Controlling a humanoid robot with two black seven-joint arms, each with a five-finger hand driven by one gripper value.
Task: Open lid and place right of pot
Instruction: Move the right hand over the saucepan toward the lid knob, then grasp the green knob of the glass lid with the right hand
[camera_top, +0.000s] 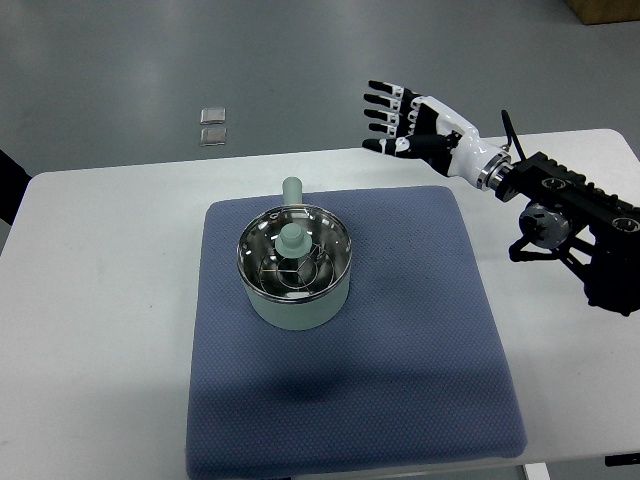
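Note:
A pale green pot (294, 292) stands on a blue mat (350, 330), left of the mat's middle, its handle (292, 189) pointing to the far side. A glass lid (295, 254) with a pale green knob (293, 238) sits on the pot. My right hand (400, 120) hovers above the table's far edge, up and to the right of the pot, well apart from it. Its fingers are spread and it holds nothing. Only a black bit of the left arm shows, at the picture's left edge.
The mat lies on a white table (100, 300). My right arm (570, 210) comes in over the table's right side. Two small clear squares (212, 125) lie on the grey floor beyond the table. A brown box corner (605, 10) shows at the top right.

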